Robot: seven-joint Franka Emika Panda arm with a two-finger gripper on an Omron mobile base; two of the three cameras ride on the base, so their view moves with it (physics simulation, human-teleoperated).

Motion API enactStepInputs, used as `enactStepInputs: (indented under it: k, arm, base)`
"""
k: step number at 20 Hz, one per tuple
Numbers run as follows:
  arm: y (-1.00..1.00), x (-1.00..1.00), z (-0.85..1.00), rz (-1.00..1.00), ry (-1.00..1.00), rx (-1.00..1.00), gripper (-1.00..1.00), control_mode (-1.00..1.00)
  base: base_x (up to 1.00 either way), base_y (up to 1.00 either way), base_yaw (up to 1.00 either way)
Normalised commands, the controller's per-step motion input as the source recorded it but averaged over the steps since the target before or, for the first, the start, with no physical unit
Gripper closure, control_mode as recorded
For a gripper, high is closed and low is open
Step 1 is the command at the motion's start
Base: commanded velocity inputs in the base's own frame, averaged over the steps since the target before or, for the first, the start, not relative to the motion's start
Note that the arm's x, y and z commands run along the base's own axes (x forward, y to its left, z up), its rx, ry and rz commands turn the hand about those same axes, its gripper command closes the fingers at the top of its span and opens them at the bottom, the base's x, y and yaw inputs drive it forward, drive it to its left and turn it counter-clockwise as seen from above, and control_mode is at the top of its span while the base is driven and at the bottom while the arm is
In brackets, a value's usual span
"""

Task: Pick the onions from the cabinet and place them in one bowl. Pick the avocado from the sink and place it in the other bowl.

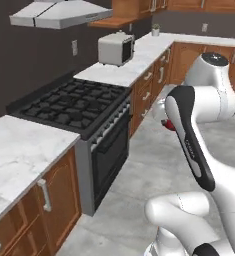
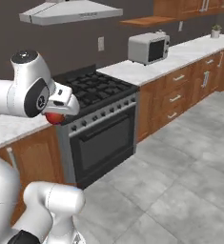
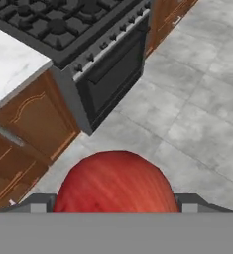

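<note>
1. The gripper (image 3: pixel 115 211) is clamped on one onion (image 3: pixel 115 186). In the hand view the red onion sits between the two fingertips (image 3: pixel 38 204), jaws spread wide around it.
2. The onion hangs over the floor (image 3: pixel 197 114) in front of the stove (image 1: pixel 74 105). It shows in the right base view under the hand (image 2: pixel 55 117), and as a red sliver behind the forearm in the left base view (image 1: pixel 167 124).
3. Handling, judged: round, glossy, firm, light. It is likely to slip or roll, so the grip is best kept across its widest part.
4. The fingertips are mostly cut off at the frame's bottom, so the pad contact is unclear.
</note>
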Motion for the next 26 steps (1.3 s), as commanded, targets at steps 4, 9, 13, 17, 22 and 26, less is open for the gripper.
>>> enactStepInputs:
  k: [4, 9, 13, 17, 22, 26]
  arm:
    - [0.0, 0.0, 0.0, 0.0, 0.0, 0.0, 1.0, 1.0]
    - [0.0, 0.0, 0.0, 0.0, 0.0, 0.0, 1.0, 1.0]
    - [0.0, 0.0, 0.0, 0.0, 0.0, 0.0, 1.0, 1.0]
    - [0.0, 0.0, 0.0, 0.0, 0.0, 0.0, 1.0, 1.0]
    - [0.0, 0.0, 0.0, 0.0, 0.0, 0.0, 1.0, 1.0]
    - [0.0, 0.0, 0.0, 0.0, 0.0, 0.0, 1.0, 1.0]
  base:
    - [0.0, 0.0, -1.0]
    - [0.0, 0.05, -1.0]
    - [0.0, 0.15, -0.95]
    - [0.14, 0.08, -0.92]
    - [0.26, 0.14, -0.89]
    - [0.59, 0.38, -0.78]
